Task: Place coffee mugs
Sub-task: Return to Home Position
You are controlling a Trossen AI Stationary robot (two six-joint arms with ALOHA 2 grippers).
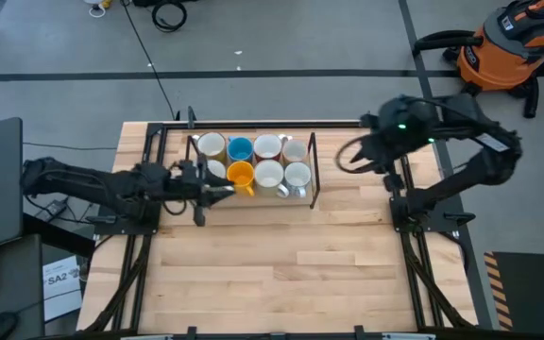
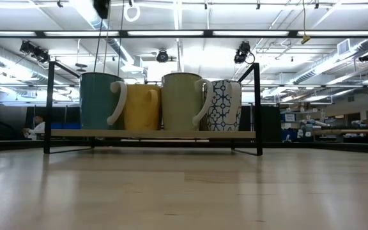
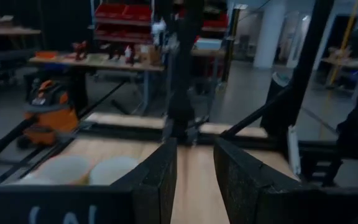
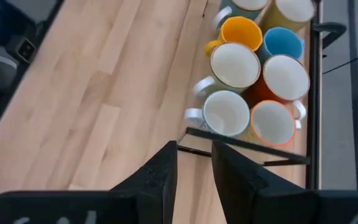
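A light plank table (image 1: 281,264) stands on a grey workshop floor, with an orange shop vacuum (image 1: 503,47) off at 2 o'clock and a paper sheet (image 1: 59,281) reading "SA2" beside the table at 8 o'clock. At the table's 12 o'clock edge a black wire-frame shelf (image 1: 314,170) holds eight coffee mugs (image 1: 268,175) in two rows of four, all upright and empty. Among them are an orange-yellow mug (image 1: 241,174) and a blue-lined mug (image 1: 241,148). From table height the near row shows a teal mug (image 2: 98,101), the orange-yellow mug, a pale green mug (image 2: 181,101) and a blue-and-white patterned mug (image 2: 223,105). The left gripper (image 3: 194,148) hovers near the shelf's 9 o'clock end, fingers parted, holding nothing. The right gripper (image 4: 194,149) hangs raised at the shelf's 3 o'clock side, fingers a little apart, empty.
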